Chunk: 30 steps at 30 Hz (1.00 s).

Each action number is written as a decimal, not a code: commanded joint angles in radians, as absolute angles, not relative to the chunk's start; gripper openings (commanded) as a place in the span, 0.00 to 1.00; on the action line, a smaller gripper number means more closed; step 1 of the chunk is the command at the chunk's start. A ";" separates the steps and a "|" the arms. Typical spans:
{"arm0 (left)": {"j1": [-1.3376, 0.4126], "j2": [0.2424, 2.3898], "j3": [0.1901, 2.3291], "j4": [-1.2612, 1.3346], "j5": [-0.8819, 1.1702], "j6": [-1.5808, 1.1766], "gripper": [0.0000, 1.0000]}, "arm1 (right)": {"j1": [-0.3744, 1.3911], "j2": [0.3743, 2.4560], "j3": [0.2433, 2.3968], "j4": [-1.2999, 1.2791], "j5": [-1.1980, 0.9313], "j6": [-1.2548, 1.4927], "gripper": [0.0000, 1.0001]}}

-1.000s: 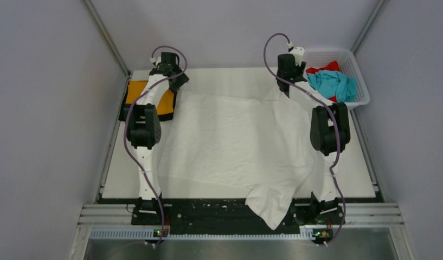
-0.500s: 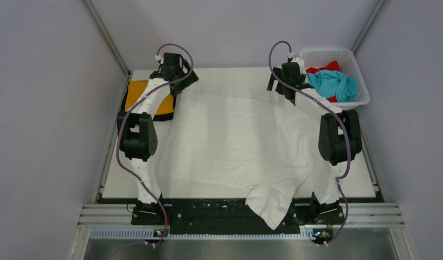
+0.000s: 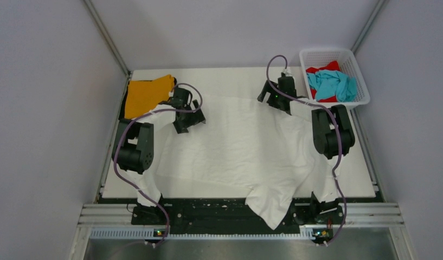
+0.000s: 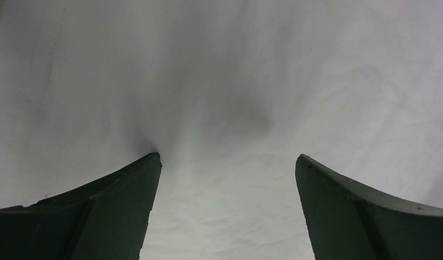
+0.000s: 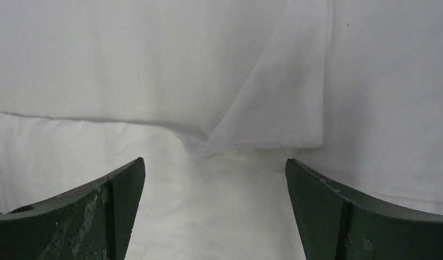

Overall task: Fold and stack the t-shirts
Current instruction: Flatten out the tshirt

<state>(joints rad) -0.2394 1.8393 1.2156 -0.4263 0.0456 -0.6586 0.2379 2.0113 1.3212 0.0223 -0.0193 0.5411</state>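
The large white t-shirt (image 3: 241, 146) lies spread over the table, one end hanging over the near edge. My left gripper (image 3: 187, 120) is open and empty just above its far left part; in the left wrist view (image 4: 227, 160) only white cloth (image 4: 224, 81) shows between the jaws. My right gripper (image 3: 273, 98) is open and empty over the shirt's far right edge; the right wrist view (image 5: 214, 162) shows a folded corner of the cloth (image 5: 262, 124) ahead. A folded orange t-shirt (image 3: 147, 95) lies on a black one (image 3: 123, 111) at far left. The teal (image 3: 333, 84) and red (image 3: 323, 69) t-shirts lie in the basket.
The white mesh basket (image 3: 363, 84) stands at the far right corner of the table. The white table top (image 3: 230, 76) shows bare along the far side. Grey walls close in left, right and behind.
Both grippers have come down and toward the near edge onto the white shirt. The left gripper swung right, away from the orange shirt, which now shows whole. The right arm's elbow has dropped.
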 commanded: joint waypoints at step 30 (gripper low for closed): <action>-0.225 1.818 1.218 -0.451 0.040 -0.658 0.99 | 0.319 2.415 1.947 0.199 0.087 0.424 0.99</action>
<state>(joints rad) -0.2295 1.8393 1.2041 -0.4145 0.0376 -0.6624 0.3134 2.4107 1.8194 0.2821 0.0349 0.5117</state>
